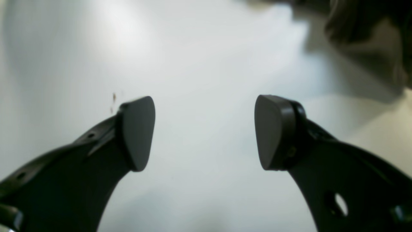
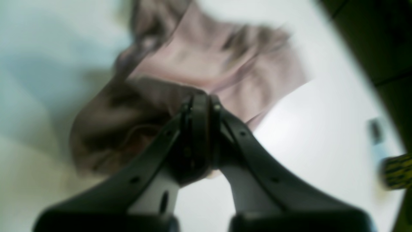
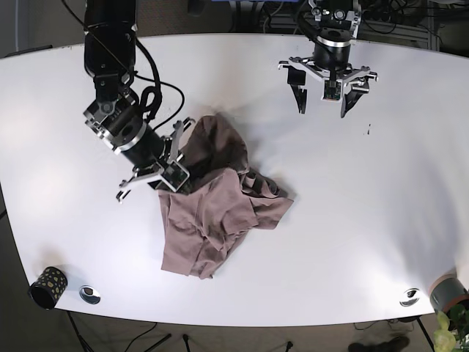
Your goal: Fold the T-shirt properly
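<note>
The mauve-brown T-shirt [image 3: 220, 209] lies crumpled on the white table [image 3: 352, 205], left of centre. In the right wrist view the T-shirt [image 2: 219, 61] is blurred and fills the area just beyond the fingers. My right gripper [image 3: 170, 178] [image 2: 199, 98] sits at the shirt's upper left edge with its fingers pressed together on a bunch of cloth. My left gripper [image 3: 322, 99] [image 1: 204, 129] hangs open over bare table at the back right, apart from the shirt, with nothing between its pads. A blurred dark fold of cloth [image 1: 363, 29] shows in that wrist view's top right corner.
A black cup with yellow dots [image 3: 47, 287] [image 2: 397, 170] stands at the front left corner beside a small metal disc [image 3: 89, 294]. Another disc [image 3: 409, 296] and a grey pot [image 3: 448, 293] sit at the front right. Cables [image 3: 157, 92] trail behind the right arm.
</note>
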Available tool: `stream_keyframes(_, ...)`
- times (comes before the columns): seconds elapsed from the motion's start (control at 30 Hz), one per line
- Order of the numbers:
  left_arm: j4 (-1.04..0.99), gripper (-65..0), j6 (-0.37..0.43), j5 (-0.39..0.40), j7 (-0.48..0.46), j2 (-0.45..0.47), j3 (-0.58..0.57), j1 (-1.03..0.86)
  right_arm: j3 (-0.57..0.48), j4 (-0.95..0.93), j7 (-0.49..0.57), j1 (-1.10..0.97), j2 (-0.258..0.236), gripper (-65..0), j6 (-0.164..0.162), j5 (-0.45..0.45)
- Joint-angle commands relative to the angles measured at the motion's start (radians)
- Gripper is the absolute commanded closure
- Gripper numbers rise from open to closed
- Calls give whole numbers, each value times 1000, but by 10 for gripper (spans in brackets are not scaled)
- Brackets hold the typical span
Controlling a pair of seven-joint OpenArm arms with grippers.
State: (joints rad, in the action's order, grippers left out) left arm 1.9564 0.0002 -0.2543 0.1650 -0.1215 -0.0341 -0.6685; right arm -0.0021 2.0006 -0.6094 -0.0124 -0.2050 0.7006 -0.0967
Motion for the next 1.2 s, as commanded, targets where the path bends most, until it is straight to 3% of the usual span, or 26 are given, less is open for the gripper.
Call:
stream_keyframes(0.0,18,-447,1,-4,-18,0,-34,14,0,27,-14,82,-6,0,-5,12)
stream_keyframes(0.3,19,-450,1,-4,-9,47,-132,102,0,24,-174,412,-7,0,-3,13)
stream_keyframes(0.57,-28,-450,1,-4,98,41,-155,284,0,-16,-267,656,-6,0,-2,12)
stream_keyframes(0.83,-231,-451,-1,-1,129,44,-168,507,0,-77,-286,802,-6,0,-2,7)
stream_keyframes(1.17,-395,-451,-2,0,127,76,-404,602,-2,-211,-286,974,-14,0,-2,5)
